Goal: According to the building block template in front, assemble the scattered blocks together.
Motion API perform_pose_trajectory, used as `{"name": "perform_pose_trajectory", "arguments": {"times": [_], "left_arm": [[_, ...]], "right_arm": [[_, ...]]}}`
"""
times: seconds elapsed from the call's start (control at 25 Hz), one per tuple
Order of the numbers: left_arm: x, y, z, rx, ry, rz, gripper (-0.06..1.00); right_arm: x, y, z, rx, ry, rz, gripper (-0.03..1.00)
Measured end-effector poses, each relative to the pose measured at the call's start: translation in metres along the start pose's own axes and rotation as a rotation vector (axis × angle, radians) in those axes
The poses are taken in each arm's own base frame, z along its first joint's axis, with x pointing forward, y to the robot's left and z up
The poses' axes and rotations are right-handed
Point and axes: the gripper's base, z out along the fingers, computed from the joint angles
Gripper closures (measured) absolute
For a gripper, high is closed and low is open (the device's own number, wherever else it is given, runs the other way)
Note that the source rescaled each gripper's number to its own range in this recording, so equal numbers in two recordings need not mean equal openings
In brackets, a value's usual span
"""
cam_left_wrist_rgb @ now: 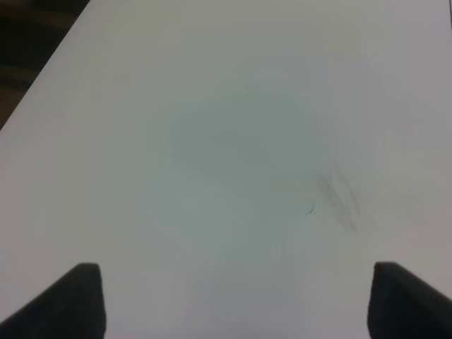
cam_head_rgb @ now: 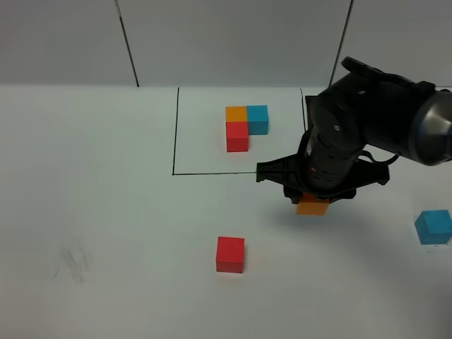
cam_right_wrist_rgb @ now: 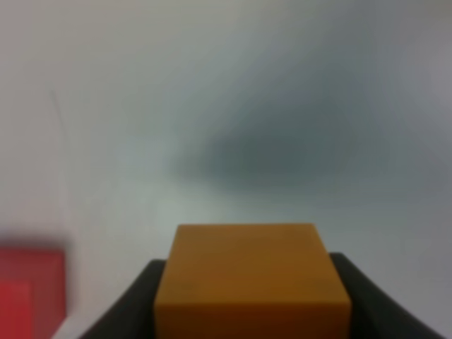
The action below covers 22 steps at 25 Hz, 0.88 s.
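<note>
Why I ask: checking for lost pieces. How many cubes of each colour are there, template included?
Red: 2, template red cube, loose red cube
Orange: 2, template orange cube, held orange cube
Blue: 2, template blue cube, loose blue cube
Total: 6

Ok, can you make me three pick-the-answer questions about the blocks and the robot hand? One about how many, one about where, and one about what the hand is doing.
1. How many cubes make up the template? A two; B three; C five.
2. Where is the loose red block? A on the table, outside the black frame; B inside the frame; C on top of the template.
3. What is the right gripper doing? A open and empty; B shut on the red block; C shut on the orange block.

Answers: 1 B, one orange, one blue and one red cube sit joined. 2 A, it sits alone, nearer the camera than the frame. 3 C, the wrist view shows the orange block between its jaws.
</note>
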Motion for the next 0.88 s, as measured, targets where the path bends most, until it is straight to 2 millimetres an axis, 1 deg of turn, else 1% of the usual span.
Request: {"name": "perform_pose_trajectory", "arguments": {"times": [0.32, 0.44, 0.64, 0.88], "left_arm": [[0.000, 0.000, 0.000, 0.000, 0.000, 0.000, 0.12], [0.000, 0.000, 0.000, 0.000, 0.000, 0.000, 0.12], [0.000, 0.000, 0.000, 0.000, 0.000, 0.000, 0.12], [0.000, 0.000, 0.000, 0.000, 0.000, 0.000, 0.12]], "right_arm": [[-0.011, 0.034, 0.026, -0.030, -0.013, -0.021, 0.50], [-0.011, 0.044, 0.035, -0.042, -0.015, -0.036, 0.50], [-0.010, 0.055, 0.040, -0.087, -0.017, -0.024, 0.50], [-0.001, 0.068, 0.056, -0.118, 0.025, -0.023, 0.50]]}}
